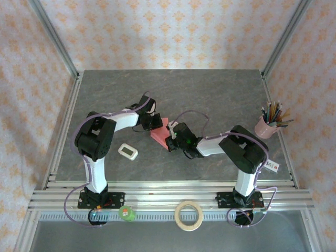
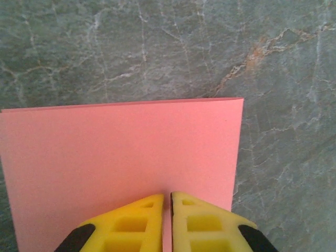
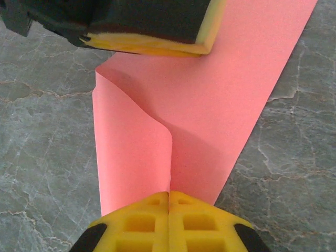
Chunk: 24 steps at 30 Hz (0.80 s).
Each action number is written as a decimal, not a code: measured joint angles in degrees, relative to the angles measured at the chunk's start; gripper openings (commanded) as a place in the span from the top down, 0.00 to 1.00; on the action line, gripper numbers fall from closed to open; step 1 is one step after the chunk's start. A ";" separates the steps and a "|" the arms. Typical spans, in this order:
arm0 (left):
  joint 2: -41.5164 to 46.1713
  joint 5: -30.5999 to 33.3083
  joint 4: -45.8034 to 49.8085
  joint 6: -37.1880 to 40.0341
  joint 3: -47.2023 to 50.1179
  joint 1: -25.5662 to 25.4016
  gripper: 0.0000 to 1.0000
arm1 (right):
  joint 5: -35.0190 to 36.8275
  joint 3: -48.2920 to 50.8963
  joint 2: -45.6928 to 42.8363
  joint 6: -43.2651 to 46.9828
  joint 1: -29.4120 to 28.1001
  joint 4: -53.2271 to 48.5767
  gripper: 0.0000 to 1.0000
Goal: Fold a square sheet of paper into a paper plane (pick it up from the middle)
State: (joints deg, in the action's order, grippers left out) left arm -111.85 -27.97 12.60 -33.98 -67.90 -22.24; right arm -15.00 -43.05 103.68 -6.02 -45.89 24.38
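The square sheet of paper (image 1: 159, 132) is pink-red and lies mid-table between my two grippers. In the left wrist view the sheet (image 2: 121, 152) spreads flat, with a doubled far edge. My left gripper (image 2: 170, 195) has its tips down on it, jaws nearly together with only a slit between them and no ridge of paper in it. It stands at the sheet's far-left side (image 1: 156, 123). My right gripper (image 3: 168, 193) is shut on a raised pinch of the sheet (image 3: 220, 105), whose left flap curls up. The right gripper (image 1: 170, 142) is at the sheet's near edge.
A small white rounded gadget (image 1: 127, 151) lies left of the sheet. A pink cup of pencils (image 1: 266, 126) stands at the right edge. A tape roll (image 1: 189, 216) and a green roll (image 1: 126, 212) sit on the front rail. The left gripper's finger (image 3: 152, 31) is close ahead of the right gripper.
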 measured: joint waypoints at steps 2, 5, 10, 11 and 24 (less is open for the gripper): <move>-0.26 -0.02 0.28 0.09 -0.09 0.00 0.90 | 0.00 -0.15 0.00 -0.02 0.00 -0.22 0.94; -0.94 -0.04 0.48 0.70 -0.87 0.00 0.91 | 0.00 -0.46 0.00 -0.13 0.00 -0.70 0.94; -1.16 -0.07 0.52 1.22 -1.14 0.00 0.91 | 0.00 -0.98 0.15 -0.24 0.20 -1.11 0.94; -1.18 -0.07 0.52 1.38 -1.14 0.00 0.91 | 0.00 -1.03 0.24 -0.24 0.20 -1.25 0.94; -1.66 -0.07 0.70 2.38 -1.84 0.00 0.91 | 0.00 -2.21 1.09 -0.42 0.20 -2.12 0.94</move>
State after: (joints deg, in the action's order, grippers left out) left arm -113.51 -28.03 13.30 -31.59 -69.73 -22.24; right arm -15.00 -45.25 104.77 -6.44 -45.69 22.26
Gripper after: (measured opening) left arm 0.090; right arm 0.066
